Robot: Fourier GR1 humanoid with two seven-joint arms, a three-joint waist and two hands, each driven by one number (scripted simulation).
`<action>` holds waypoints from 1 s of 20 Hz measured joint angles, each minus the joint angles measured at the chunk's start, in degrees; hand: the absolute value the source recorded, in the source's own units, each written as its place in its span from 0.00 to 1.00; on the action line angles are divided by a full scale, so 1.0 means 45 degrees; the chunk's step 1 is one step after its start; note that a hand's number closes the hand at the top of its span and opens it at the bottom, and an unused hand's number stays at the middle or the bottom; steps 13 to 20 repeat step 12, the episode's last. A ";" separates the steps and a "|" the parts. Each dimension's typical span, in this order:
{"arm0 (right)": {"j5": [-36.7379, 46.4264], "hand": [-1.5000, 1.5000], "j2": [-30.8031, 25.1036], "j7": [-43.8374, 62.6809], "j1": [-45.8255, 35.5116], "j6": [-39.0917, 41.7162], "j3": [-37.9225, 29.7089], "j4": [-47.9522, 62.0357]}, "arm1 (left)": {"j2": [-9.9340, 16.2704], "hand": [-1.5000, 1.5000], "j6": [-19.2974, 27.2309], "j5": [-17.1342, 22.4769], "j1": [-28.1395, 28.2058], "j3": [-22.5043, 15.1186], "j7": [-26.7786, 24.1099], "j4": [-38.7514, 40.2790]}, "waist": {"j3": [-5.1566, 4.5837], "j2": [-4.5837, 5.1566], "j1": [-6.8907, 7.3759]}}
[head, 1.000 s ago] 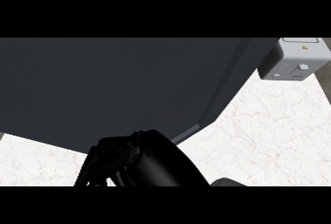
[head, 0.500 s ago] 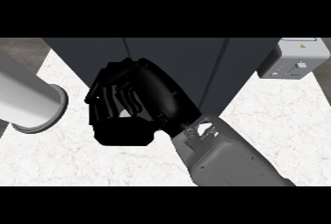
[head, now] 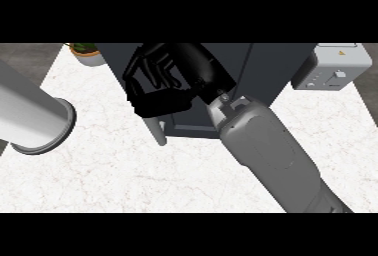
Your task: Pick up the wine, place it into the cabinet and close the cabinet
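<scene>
At the desk's far edge: a dark grey box-shaped cabinet [head: 221, 85] stands on the white marbled desk [head: 111, 170].
Right hand: the black right hand [head: 173, 77] lies against the cabinet's front with its fingers curled; whether they hold anything I cannot tell.
Left hand: not visible; only a pale grey forearm [head: 29, 115] enters near the desk's left edge.
Wine: no bottle shows anywhere; likely inside the cabinet or hidden by the hand.
Cabinet contents: hidden, the inside cannot be seen.
Door: a pale bar-shaped handle [head: 157, 131] shows below the hand; whether the door is fully closed is unclear.
Risk: pushing off-centre could slide the cabinet or leave the door ajar.
Far corners: a small potted green plant [head: 87, 51] left, a light grey toaster [head: 330, 67] right.
</scene>
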 measured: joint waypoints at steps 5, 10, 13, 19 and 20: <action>-0.0135 1.00 -0.0050 -0.1216 -0.0337 0.0716 -0.0193 0.0988 | -0.0234 0.00 0.0667 -0.0404 -0.1001 -0.0595 0.0520 0.0191 | -0.0072 -0.0124 0.0101; -0.0254 1.00 -0.0243 -0.2011 -0.0572 0.1303 -0.0304 0.1546 | -0.0715 0.00 0.1141 -0.0912 -0.1684 -0.1309 0.0584 0.0524 | -0.0175 -0.0158 0.0152; -0.0253 1.00 -0.0298 -0.2287 -0.0649 0.1452 -0.0340 0.1755 | -0.0840 0.00 0.1275 -0.1008 -0.1893 -0.1508 0.0663 0.0611 | -0.0196 -0.0177 0.0185; -0.0253 1.00 -0.0298 -0.2287 -0.0649 0.1452 -0.0340 0.1755 | -0.0840 0.00 0.1275 -0.1008 -0.1893 -0.1508 0.0663 0.0611 | -0.0196 -0.0177 0.0185; -0.0253 1.00 -0.0298 -0.2287 -0.0649 0.1452 -0.0340 0.1755 | -0.0840 0.00 0.1275 -0.1008 -0.1893 -0.1508 0.0663 0.0611 | -0.0196 -0.0177 0.0185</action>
